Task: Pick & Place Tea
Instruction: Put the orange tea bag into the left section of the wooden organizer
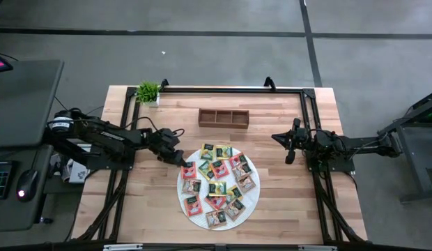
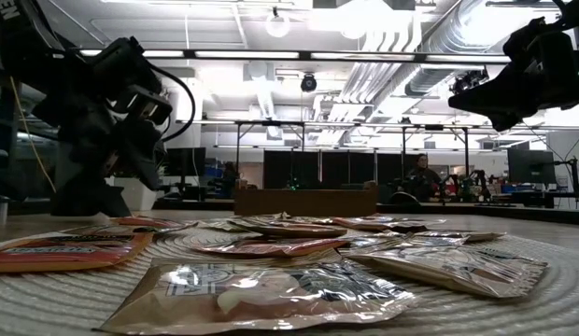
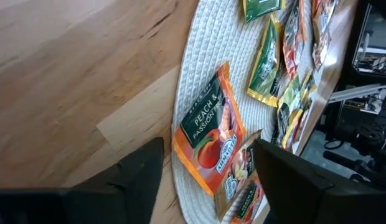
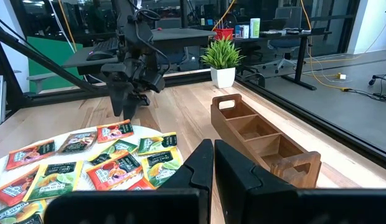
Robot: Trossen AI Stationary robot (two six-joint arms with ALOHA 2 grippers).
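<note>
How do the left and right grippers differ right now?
The left gripper is open and low at the mat's edge, its fingers on either side of an orange peach tea packet; the right gripper is shut and empty. The left reaches in over the mat; the right waits off to the side, above bare table. Both are dark and two-fingered.

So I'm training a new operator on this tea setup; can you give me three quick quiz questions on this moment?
1. True or false: the wooden tray already holds a tea packet.
2. Which gripper is over the white mat's edge: A) left gripper, B) right gripper?
3. Fill in: the orange packet between the left gripper's fingers reads "Peach & ____".

Key: 1. False, its compartments look empty. 2. A; the right gripper waits off the mat, fingers shut. 3. Passion; the rest of the word is cut off.
</note>
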